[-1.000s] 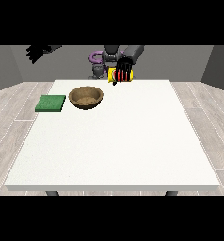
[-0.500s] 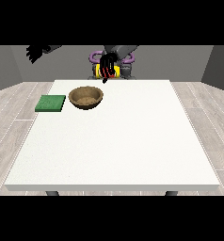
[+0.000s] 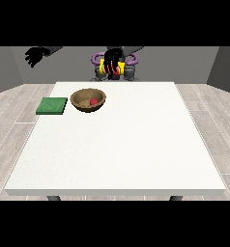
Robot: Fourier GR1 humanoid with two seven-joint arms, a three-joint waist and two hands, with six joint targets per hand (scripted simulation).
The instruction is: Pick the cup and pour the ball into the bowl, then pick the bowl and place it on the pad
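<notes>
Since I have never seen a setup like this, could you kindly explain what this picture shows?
This is a humanoid robot seen from a camera across a white table, so it looks small at the top, facing you. On the table lie a green pad and, beside it, a brown bowl with a red ball inside. The hand at the view's right is raised behind the table, its fingers curled round a yellow cup turned on its side. The hand at the view's left hangs in the air, holding nothing.

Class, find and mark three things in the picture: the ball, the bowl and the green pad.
ball (image 3: 93, 102), front view, on its red top.
bowl (image 3: 81, 99), front view, on the brown inner wall.
green pad (image 3: 52, 105), front view, on its flat top.
</notes>
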